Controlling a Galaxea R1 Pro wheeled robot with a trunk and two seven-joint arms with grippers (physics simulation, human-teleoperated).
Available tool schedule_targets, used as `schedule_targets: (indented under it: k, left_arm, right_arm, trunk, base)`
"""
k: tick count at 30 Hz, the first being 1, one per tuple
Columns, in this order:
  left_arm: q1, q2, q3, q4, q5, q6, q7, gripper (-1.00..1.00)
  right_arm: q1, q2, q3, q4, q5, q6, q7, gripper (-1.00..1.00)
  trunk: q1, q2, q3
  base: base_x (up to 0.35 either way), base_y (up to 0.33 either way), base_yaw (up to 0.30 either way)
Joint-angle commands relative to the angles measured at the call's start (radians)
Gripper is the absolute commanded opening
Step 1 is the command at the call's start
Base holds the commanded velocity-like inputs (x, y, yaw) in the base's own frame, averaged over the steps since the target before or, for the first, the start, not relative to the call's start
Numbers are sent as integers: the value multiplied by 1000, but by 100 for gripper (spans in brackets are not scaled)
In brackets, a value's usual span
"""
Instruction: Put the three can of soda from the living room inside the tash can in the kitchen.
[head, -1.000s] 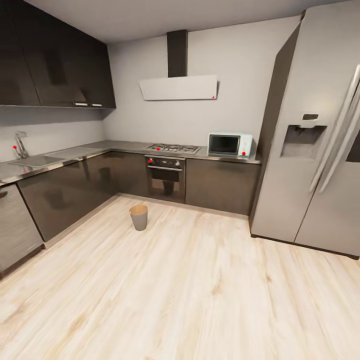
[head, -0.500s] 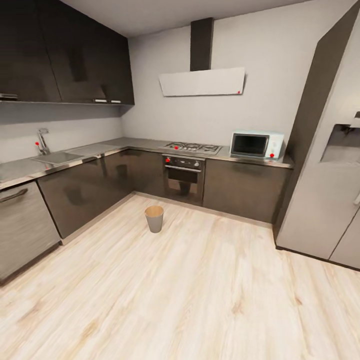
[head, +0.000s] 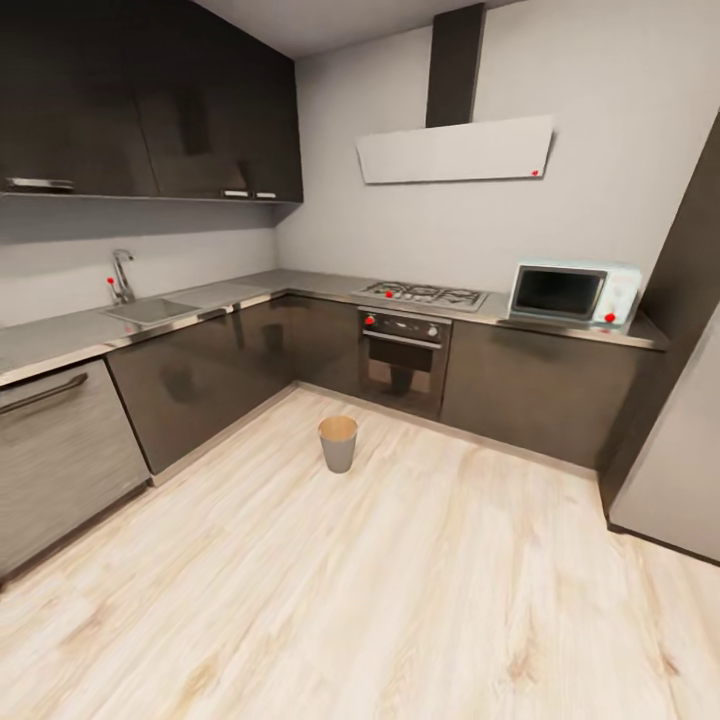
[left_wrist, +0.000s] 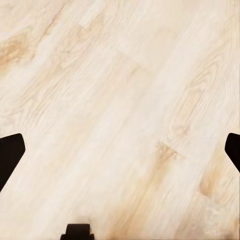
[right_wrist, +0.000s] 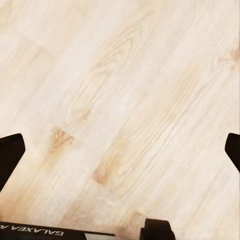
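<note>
- One tash can (head: 338, 443) counted, upright on the pale wood floor (head: 400, 600), centre-left, near the oven (head: 404, 358); zero soda cans counted in any view.
- Change since the earlier head pictures: the whole picture has slid rightward, the fridge (head: 680, 470) is now mostly cut off at the right edge, and the bin reads slightly larger. Judged as camera and base motion, not the bin moving. You are turning and closing on the bin.
- Left to right along the counter: one sink (head: 150, 311) with tap, one hob (head: 424, 294), one microwave (head: 575, 293).
- Left gripper (left_wrist: 120, 150): fingers spread wide, nothing between them, floor below.
- Right gripper (right_wrist: 120, 150): likewise spread and holding nothing.
- Judgement: with both grippers bare, no can is being delivered now.
</note>
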Motion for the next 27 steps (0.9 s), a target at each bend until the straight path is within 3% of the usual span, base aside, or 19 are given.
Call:
schedule_targets:
  k: [1,27]
  left_arm:
    - [0,0,0,0,0,0,0,100]
    - [0,-4,-2,0,-3,-9,1,100]
  right_arm:
    - [0,0,0,0,0,0,0,100]
    - [0,0,1,0,0,0,0,100]
  trunk:
    - [0,0,-1]
    - [0,0,-34]
  base:
    - [330,80,180]
    - [335,31,179]
